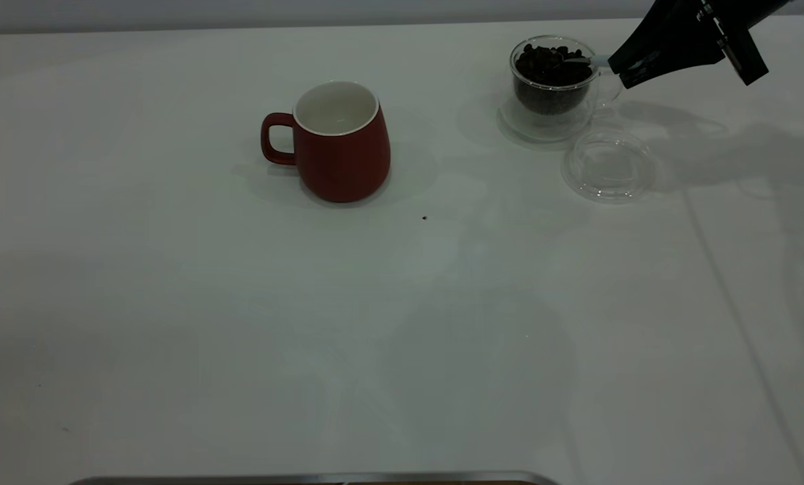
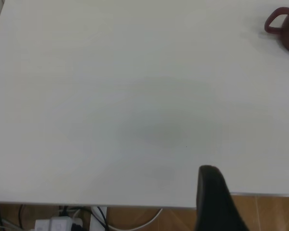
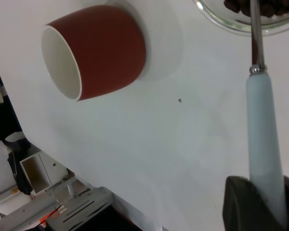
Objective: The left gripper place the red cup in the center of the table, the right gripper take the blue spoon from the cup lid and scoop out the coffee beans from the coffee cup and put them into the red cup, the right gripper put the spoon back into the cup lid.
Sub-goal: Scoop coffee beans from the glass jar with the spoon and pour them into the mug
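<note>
The spoon's bowl [image 1: 572, 59] was barely discernible among the beans [image 1: 550, 66]. The left wrist view cut the red cup [image 2: 285, 30] off at its edge.

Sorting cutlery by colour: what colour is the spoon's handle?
Pale blue; the blue spoon, held by the right gripper, shows best in the right wrist view.

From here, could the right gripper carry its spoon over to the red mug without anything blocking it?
Probably yes. The right gripper holds the pale-blue-handled metal spoon in the clear glass cup of coffee beans; only bare white table separates it from the dark red ceramic mug.
</note>
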You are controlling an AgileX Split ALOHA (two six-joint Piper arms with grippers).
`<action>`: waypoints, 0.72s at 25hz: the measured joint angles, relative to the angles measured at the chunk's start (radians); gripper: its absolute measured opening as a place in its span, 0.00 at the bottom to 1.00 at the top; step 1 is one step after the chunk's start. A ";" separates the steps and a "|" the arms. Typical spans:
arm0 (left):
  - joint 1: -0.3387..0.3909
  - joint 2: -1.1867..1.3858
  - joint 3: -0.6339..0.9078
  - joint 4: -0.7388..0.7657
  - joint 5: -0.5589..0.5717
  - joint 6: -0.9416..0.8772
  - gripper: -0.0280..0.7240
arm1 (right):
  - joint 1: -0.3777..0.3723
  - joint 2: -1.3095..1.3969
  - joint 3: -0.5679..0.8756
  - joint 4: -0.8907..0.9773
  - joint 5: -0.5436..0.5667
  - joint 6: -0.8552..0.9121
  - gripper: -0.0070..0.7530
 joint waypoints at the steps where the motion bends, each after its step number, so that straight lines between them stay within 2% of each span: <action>1: 0.000 0.000 0.000 0.000 0.000 0.000 0.66 | 0.000 0.000 0.000 0.000 0.000 0.000 0.16; 18: 0.000 0.000 0.000 0.000 0.000 -0.001 0.66 | -0.032 -0.039 0.000 -0.001 0.000 -0.001 0.16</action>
